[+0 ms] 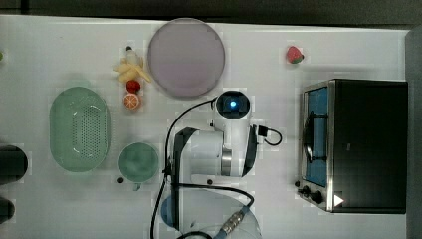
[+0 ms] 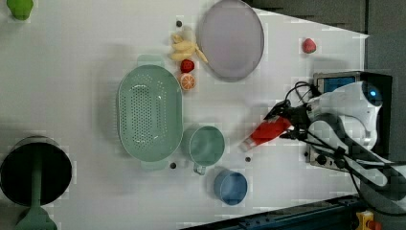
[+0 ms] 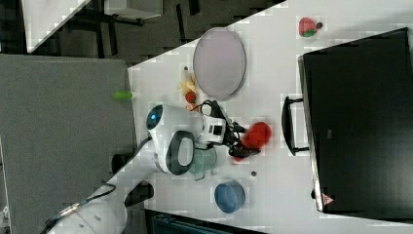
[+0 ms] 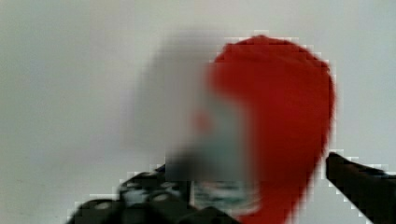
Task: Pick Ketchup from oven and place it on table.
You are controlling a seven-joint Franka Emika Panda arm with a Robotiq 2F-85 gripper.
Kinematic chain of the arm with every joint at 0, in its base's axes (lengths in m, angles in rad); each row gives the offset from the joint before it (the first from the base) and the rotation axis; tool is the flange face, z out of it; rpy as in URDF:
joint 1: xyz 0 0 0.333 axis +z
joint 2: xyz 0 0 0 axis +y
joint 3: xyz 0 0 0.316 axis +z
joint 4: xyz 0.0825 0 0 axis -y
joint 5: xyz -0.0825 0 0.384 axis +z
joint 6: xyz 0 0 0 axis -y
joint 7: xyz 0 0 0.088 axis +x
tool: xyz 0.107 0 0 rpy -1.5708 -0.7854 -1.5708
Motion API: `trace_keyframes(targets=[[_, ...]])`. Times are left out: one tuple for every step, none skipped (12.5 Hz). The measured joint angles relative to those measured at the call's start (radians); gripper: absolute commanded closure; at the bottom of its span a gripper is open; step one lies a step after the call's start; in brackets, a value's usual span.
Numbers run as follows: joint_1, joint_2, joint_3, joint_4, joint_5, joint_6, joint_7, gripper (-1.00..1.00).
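The red ketchup bottle hangs tilted over the white table, its white cap pointing down toward the tabletop. My gripper is shut on its body, between the green cup and the oven. In the right view the ketchup sits in the gripper, left of the oven's dark handle. In the wrist view the ketchup stands between my dark fingers. In the top view my arm hides the bottle; the oven shows its blue glass front.
A green cup and a blue cup stand near the bottle. A green colander, a pale-purple plate, toy fruit and a strawberry lie further off. A black pot sits at the left view's lower left.
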Motion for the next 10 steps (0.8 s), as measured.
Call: trace_keyframes(targets=[[0.0, 0.008, 0.014, -0.016, 0.0, 0.03, 0.0, -1.0], [0.003, 0.008, 0.025, -0.023, 0.0, 0.035, 0.002, -1.0], [0.016, 0.006, 0.02, -0.018, -0.005, 0.039, 0.004, -1.0], [0.02, -0.012, 0.021, -0.018, -0.003, 0.038, 0.005, -1.0], [0.017, -0.045, 0.028, -0.02, -0.001, 0.031, 0.007, -1.0], [0.012, -0.083, 0.038, -0.008, -0.007, 0.025, 0.011, -1.0], [0.016, -0.133, 0.038, 0.008, 0.005, 0.0, 0.011, -1.0], [0.028, -0.196, 0.027, 0.037, 0.025, -0.051, 0.015, -1.0], [0.027, -0.261, 0.028, 0.086, 0.03, -0.108, 0.016, -1.0], [0.03, -0.324, 0.026, 0.148, 0.03, -0.172, 0.017, -1.0]])
